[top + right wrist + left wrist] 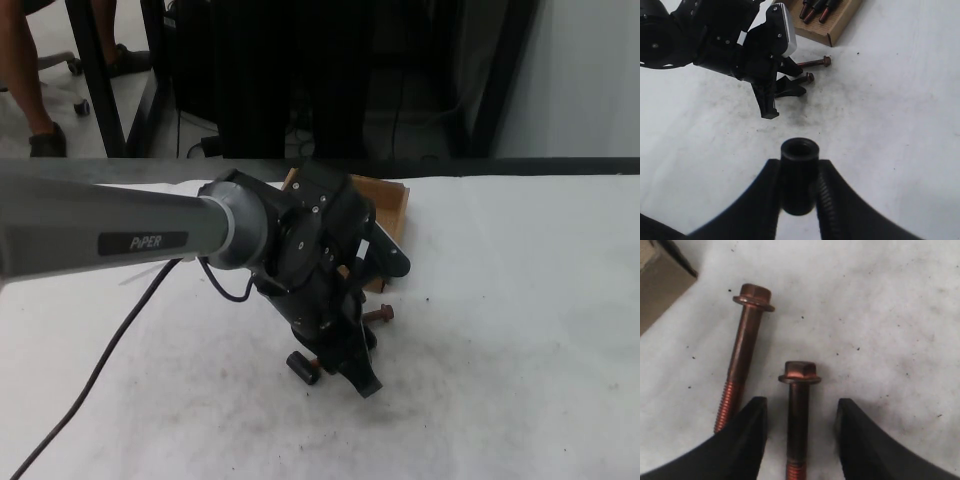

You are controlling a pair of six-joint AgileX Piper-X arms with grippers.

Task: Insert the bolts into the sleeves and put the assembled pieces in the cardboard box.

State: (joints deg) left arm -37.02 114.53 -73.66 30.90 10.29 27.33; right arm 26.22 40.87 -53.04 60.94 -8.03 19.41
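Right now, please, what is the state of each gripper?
Left gripper: open, straddling the shorter bolt, not gripping it.
Right gripper: shut on a black sleeve.

The bolts (798, 410) are coppery brown, the sleeve (798, 185) black, the cardboard box (390, 205) tan, and the white bench (520, 330) is flecked with dark specks.

My left arm (100, 215) is a grey tube with a dark printed label (143, 242); black wrist (290, 235) with small screws (301, 245), black cable (110, 345), black fingers (740, 440).
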